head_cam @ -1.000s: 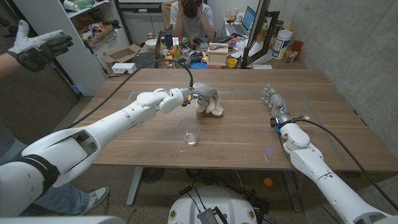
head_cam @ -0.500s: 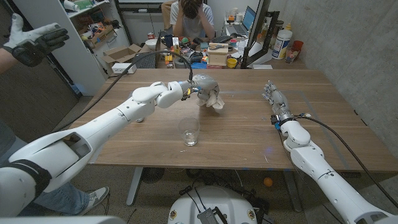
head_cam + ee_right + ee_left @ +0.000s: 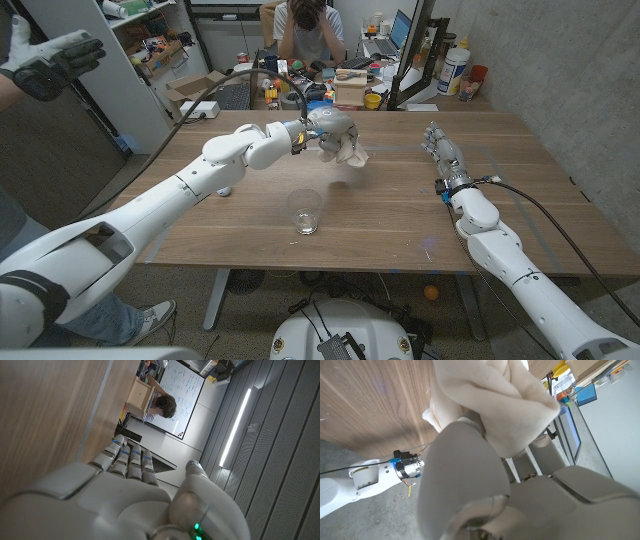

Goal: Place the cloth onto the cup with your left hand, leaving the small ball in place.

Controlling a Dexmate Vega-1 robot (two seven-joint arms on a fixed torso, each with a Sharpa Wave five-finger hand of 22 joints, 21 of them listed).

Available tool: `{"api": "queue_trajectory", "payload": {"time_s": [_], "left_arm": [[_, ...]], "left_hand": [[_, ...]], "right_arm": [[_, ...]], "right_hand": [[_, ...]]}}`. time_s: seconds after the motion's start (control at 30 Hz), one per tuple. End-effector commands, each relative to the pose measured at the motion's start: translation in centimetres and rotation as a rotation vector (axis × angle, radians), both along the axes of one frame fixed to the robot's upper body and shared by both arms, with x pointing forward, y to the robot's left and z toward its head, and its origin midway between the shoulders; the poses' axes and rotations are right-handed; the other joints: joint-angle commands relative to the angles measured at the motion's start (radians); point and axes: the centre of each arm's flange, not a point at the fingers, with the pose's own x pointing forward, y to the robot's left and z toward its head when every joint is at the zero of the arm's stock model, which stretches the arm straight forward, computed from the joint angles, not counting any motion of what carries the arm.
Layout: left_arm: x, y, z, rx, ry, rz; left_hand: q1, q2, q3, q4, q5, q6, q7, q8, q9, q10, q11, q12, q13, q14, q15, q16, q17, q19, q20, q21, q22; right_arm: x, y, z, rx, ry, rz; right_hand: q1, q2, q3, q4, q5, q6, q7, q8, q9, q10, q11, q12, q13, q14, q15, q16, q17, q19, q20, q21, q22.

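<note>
Head camera looks down over the wooden table point(image 3: 400, 215) — wrist cameras sit close behind each hand, sharing that tabletop

A crumpled cream cloth point(image 3: 347, 150) hangs lifted above the table, beyond the upright, clear glass cup point(image 3: 305, 211).

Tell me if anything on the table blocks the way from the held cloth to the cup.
Nothing visible does. The left robot hand holds the cloth above the table, beyond the cup, with only bare wood between them. No small ball is visible near the cup.
</note>
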Motion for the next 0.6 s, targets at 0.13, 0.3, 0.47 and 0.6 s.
{"api": "queue_trajectory", "payload": {"time_s": [0.13, 0.3, 0.47, 0.6], "left_arm": [[-5.0, 0.2, 0.1, -0.048, 0.07, -0.123], [-6.1, 1.0, -0.4, -0.038, 0.089, -0.136], [-6.7, 2.1, -1.0, -0.018, 0.104, -0.124], [-6.9, 3.0, -1.7, 0.0, 0.129, -0.107]], "left_hand": [[0.064, 0.052, 0.013, 0.013, 0.004, 0.114, 0.101, 0.008, 0.002, 0.009, 0.0, 0.004, 0.155, 0.072, -0.145, -0.002, 0.012, -0.008, -0.002, 0.01, 0.001], [0.062, 0.053, 0.012, 0.015, 0.004, 0.116, 0.099, 0.009, -0.001, 0.007, -0.005, 0.004, 0.158, 0.076, -0.144, -0.005, 0.015, -0.01, -0.002, 0.011, 0.001], [0.062, 0.053, 0.011, 0.015, 0.005, 0.114, 0.1, 0.009, -0.001, 0.009, -0.007, 0.003, 0.158, 0.08, -0.145, -0.008, 0.018, -0.011, -0.002, 0.012, 0.001], [0.061, 0.053, 0.011, 0.016, 0.006, 0.116, 0.098, 0.01, -0.004, 0.012, -0.008, 0.002, 0.157, 0.081, -0.146, -0.013, 0.02, -0.014, 0.0, 0.013, 0.001]], "right_arm": [[-0.4, 1.3, 1.0, -0.015, -0.018, 0.0], [-0.5, 1.7, 1.1, -0.02, -0.019, -0.002], [-0.5, 2.2, 0.9, -0.019, -0.012, -0.004], [-0.4, 2.7, 0.6, -0.014, -0.006, -0.004]], "right_hand": [[-0.001, -0.001, 0.005, -0.005, 0.006, 0.007, 0.001, -0.004, 0.003, 0.011, 0.002, -0.004, 0.006, 0.01, 0.004, -0.002, 0.002, 0.009, 0.003, 0.001, 0.002], [-0.002, -0.001, 0.004, -0.005, 0.006, 0.007, 0.001, -0.004, 0.003, 0.012, 0.003, -0.004, 0.006, 0.012, 0.004, -0.002, 0.002, 0.009, 0.003, 0.001, 0.002], [-0.002, -0.001, 0.004, -0.005, 0.006, 0.007, 0.0, -0.005, 0.003, 0.012, 0.002, -0.005, 0.006, 0.011, 0.004, -0.002, 0.003, 0.01, 0.003, 0.001, 0.002], [-0.002, 0.0, 0.004, -0.006, 0.006, 0.007, -0.001, -0.005, 0.003, 0.012, 0.003, -0.006, 0.006, 0.011, 0.004, -0.002, 0.003, 0.01, 0.004, 0.0, 0.002]]}}
